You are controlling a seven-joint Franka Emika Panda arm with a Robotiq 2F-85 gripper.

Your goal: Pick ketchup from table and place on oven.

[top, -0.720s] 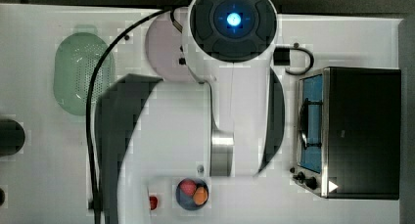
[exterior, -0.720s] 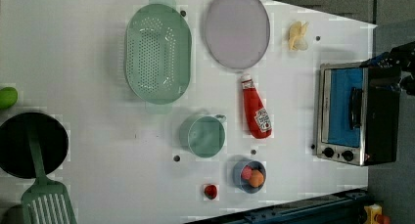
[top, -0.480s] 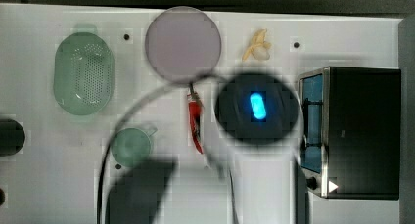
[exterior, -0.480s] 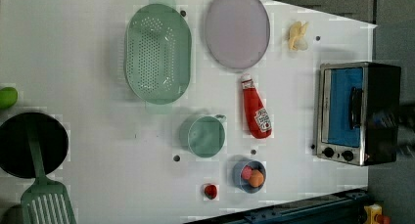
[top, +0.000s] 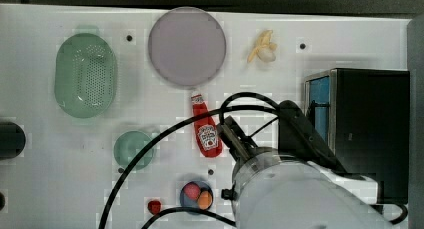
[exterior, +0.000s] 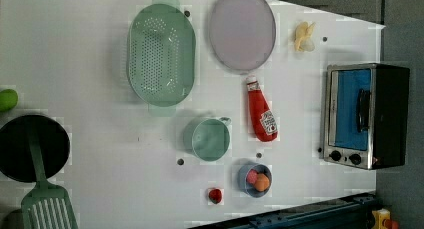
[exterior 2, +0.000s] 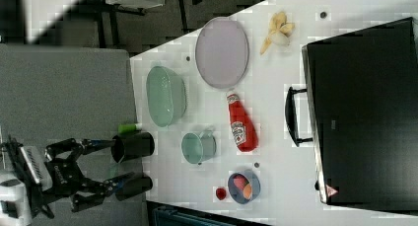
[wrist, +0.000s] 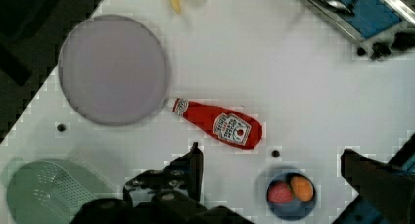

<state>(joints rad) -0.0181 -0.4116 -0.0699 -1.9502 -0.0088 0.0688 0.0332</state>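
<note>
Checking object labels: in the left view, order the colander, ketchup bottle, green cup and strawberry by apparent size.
Largest to smallest:
1. Green colander
2. Ketchup bottle and green cup look alike in area, so unranked
3. Strawberry

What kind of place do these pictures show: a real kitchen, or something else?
Most likely a robot test bench with toy kitchen items, not a real kitchen. A small toaster oven, a ketchup bottle and a green colander lie spread on a plain white table, with the arm's end effector above them.
</note>
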